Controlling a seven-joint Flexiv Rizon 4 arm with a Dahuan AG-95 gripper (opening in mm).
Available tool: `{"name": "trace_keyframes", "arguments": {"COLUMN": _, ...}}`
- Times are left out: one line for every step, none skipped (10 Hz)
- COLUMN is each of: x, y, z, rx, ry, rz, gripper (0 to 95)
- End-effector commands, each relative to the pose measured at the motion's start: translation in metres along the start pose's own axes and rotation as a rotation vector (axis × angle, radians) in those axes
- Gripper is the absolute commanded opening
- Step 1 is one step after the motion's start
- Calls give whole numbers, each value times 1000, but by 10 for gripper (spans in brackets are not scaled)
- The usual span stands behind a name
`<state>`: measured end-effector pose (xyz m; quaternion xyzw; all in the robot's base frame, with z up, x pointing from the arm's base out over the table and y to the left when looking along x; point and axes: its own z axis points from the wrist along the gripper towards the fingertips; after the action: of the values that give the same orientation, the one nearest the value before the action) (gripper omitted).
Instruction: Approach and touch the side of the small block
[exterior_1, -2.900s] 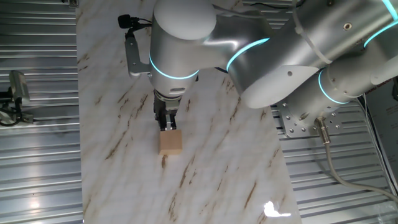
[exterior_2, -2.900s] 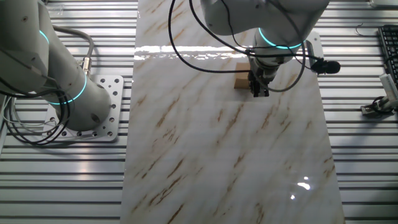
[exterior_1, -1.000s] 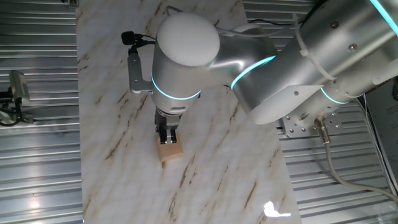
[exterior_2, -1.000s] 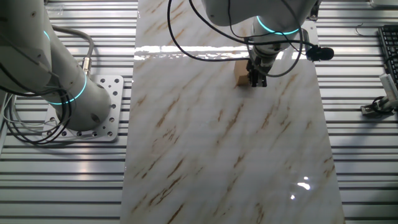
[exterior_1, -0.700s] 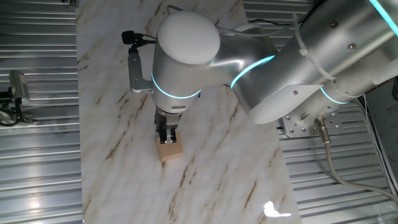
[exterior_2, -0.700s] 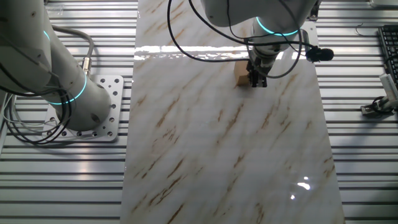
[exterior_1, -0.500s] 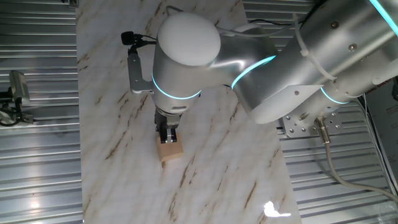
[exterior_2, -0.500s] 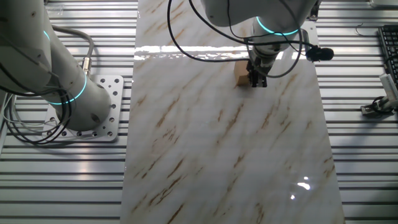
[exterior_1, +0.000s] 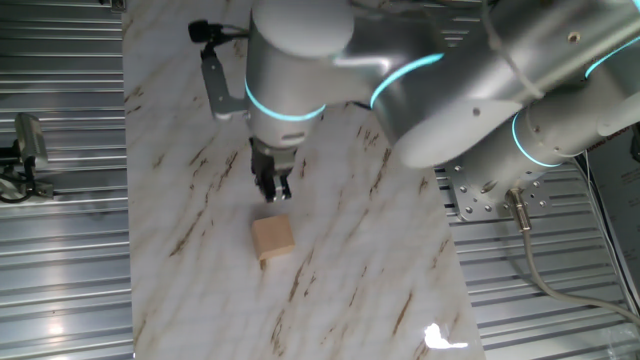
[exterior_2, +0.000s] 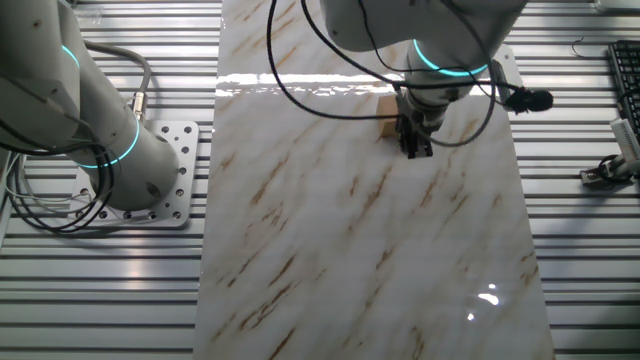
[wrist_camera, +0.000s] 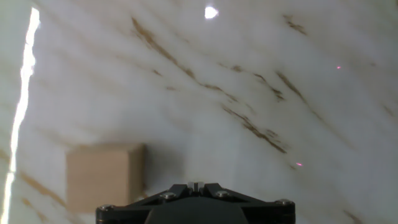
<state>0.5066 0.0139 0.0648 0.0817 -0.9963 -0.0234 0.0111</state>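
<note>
In the hand view, the dark base of the gripper (wrist_camera: 194, 205) fills the bottom edge, and its closed fingertips show there, at the middle. Just above and to the left of it, the small block (wrist_camera: 104, 175) sits on the marble-patterned tabletop (wrist_camera: 261, 74), a plain tan cube with a soft shadow on its right side. Brown veins run diagonally across the white surface beyond it, and a bright light reflection shows near the top.

In one fixed view, the gripper (exterior_1: 276, 190) hangs above the tabletop (exterior_1: 380, 260) with a clear gap to the small block (exterior_1: 272, 240), which stands apart below the fingertips. The 2 dark fingers look pressed together, with no gap visible between them, holding nothing. The silver arm (exterior_1: 420, 80) with glowing cyan rings reaches in from the right and fills the upper part of the picture.

In the other fixed view, the gripper (exterior_2: 413, 146) points down at the tabletop (exterior_2: 360, 260), and the small block (exterior_2: 386, 126) peeks out just beside it on the left, partly hidden behind the wrist. Black cables (exterior_2: 300, 80) loop around the arm, and the arm's base (exterior_2: 90, 130) stands on a perforated plate (exterior_2: 175, 180) at the left.
</note>
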Motion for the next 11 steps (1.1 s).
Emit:
{"name": "trace_keyframes", "arguments": {"x": 7, "y": -8, "z": -6, "rx": 11, "ry": -9, "rz": -35, "gripper": 0}}
{"name": "trace_keyframes", "arguments": {"x": 6, "y": -9, "z": -6, "rx": 18, "ry": -9, "rz": -47, "gripper": 0}}
{"name": "trace_keyframes", "arguments": {"x": 3, "y": -9, "z": -12, "rx": 23, "ry": -5, "rz": -76, "gripper": 0}}
{"name": "trace_keyframes", "arguments": {"x": 2, "y": -9, "z": -16, "rx": 24, "ry": 5, "rz": -88, "gripper": 0}}
{"name": "trace_keyframes", "arguments": {"x": -2, "y": -9, "z": -25, "rx": 34, "ry": 22, "rz": -125, "gripper": 0}}
{"name": "trace_keyframes", "arguments": {"x": -4, "y": -8, "z": -31, "rx": 37, "ry": 29, "rz": -145, "gripper": 0}}
{"name": "trace_keyframes", "arguments": {"x": -7, "y": -5, "z": -39, "rx": 36, "ry": 64, "rz": -164, "gripper": 0}}
{"name": "trace_keyframes", "arguments": {"x": -10, "y": -3, "z": -45, "rx": 33, "ry": 97, "rz": -184, "gripper": 0}}
{"name": "trace_keyframes", "arguments": {"x": -12, "y": -1, "z": -48, "rx": 26, "ry": 117, "rz": -206, "gripper": 0}}
{"name": "trace_keyframes", "arguments": {"x": -13, "y": 0, "z": -50, "rx": 12, "ry": 143, "rz": -235, "gripper": 0}}
{"name": "trace_keyframes", "arguments": {"x": -13, "y": 0, "z": -49, "rx": -5, "ry": 151, "rz": -266, "gripper": 0}}
